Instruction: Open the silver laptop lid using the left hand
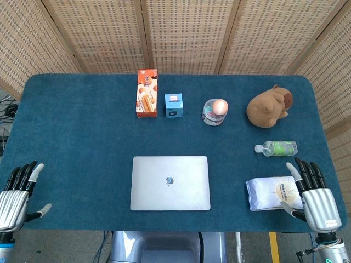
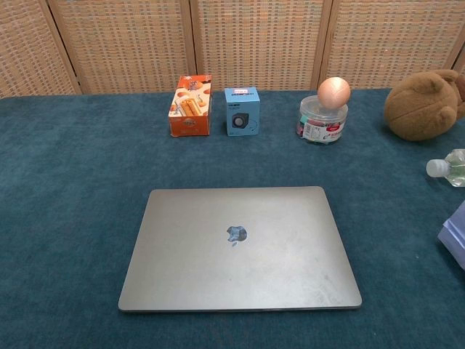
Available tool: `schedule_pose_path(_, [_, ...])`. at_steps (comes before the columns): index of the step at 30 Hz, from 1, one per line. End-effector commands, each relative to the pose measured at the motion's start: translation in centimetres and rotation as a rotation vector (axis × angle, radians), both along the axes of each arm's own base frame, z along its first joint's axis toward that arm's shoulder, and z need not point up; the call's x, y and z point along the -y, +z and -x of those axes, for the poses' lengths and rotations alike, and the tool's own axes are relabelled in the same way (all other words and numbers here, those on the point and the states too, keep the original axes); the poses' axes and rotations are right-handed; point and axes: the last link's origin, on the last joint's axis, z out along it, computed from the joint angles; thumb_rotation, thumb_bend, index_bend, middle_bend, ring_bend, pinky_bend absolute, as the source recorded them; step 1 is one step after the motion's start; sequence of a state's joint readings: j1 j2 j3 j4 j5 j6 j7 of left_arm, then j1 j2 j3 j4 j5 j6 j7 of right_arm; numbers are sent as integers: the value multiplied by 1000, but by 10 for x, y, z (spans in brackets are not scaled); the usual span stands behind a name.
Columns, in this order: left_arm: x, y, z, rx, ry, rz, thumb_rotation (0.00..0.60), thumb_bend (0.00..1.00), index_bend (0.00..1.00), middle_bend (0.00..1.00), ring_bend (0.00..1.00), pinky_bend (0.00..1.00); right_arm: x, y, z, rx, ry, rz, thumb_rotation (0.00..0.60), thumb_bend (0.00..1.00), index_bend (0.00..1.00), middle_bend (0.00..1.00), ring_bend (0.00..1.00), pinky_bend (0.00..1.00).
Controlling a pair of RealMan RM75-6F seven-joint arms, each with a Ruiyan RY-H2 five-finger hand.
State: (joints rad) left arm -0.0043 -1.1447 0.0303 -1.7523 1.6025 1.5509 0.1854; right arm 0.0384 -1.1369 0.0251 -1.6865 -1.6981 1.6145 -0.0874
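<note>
The silver laptop (image 1: 170, 183) (image 2: 239, 246) lies flat with its lid down in the front middle of the blue table, logo facing up. My left hand (image 1: 16, 195) rests at the front left corner, far left of the laptop, fingers spread and holding nothing. At the front right my right hand (image 1: 312, 196) sits with fingers apart, thumb beside a white packet (image 1: 272, 193), holding nothing. Neither hand appears in the chest view.
Along the back stand an orange snack box (image 1: 147, 93) (image 2: 190, 105), a small blue box (image 1: 174, 105) (image 2: 242, 111), a clear jar with a pink ball on top (image 1: 214, 112) (image 2: 324, 116) and a brown plush toy (image 1: 269, 106) (image 2: 423, 103). A water bottle (image 1: 276, 148) (image 2: 450, 167) lies at the right.
</note>
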Motion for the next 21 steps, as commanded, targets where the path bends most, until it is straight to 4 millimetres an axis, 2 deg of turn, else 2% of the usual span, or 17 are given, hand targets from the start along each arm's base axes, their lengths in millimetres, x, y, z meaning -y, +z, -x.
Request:
schedule_pose_path(1, [0,0,0,1,0,0,600,50,0,0,0,0,0,0,0,0,-1,0,600,0,0,0,0,0])
schedule_pose_path(11, [-3,-7,-4,22,-60,43,600,55,0,0,0,0,-1,0,-1,10,4,-5,600,0,0,0,0,0])
schedule_pose_path(16, [-7,-28,-13,28,-172,162,600,50,0,0,0,0,0,3,0,18,-4,-1,600,0,0,0,0,0])
schedule_pose_path(21, [-18,-63,-34,72,-380,324,600,61,0,0,0,0,1,2,1,25,-10,-10,600,0,0,0,0,0])
